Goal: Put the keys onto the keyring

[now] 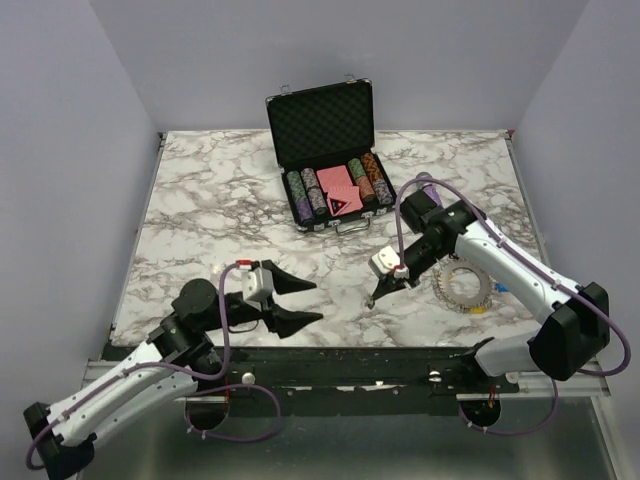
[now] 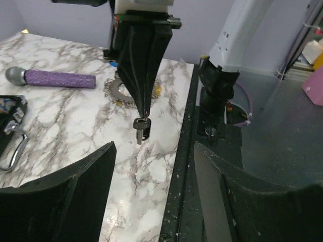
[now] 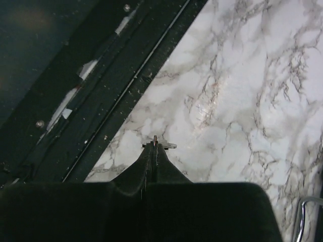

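Note:
My right gripper is shut on a small black-headed key, whose short silver blade hangs well above the marble near the front edge. In the right wrist view the gripper shows the blade sticking out sideways at its tip. The keyring, a large silver toothed ring, lies flat to the right of that gripper, under the right forearm; it also shows in the left wrist view. A yellow bit and a blue bit lie at its rim. My left gripper is open and empty, facing the held key, as the left wrist view shows.
An open black chip case with several rows of chips stands at the back centre. A purple microphone lies behind the ring, partly hidden by the right arm in the top view. The table's dark front rail runs just below both grippers.

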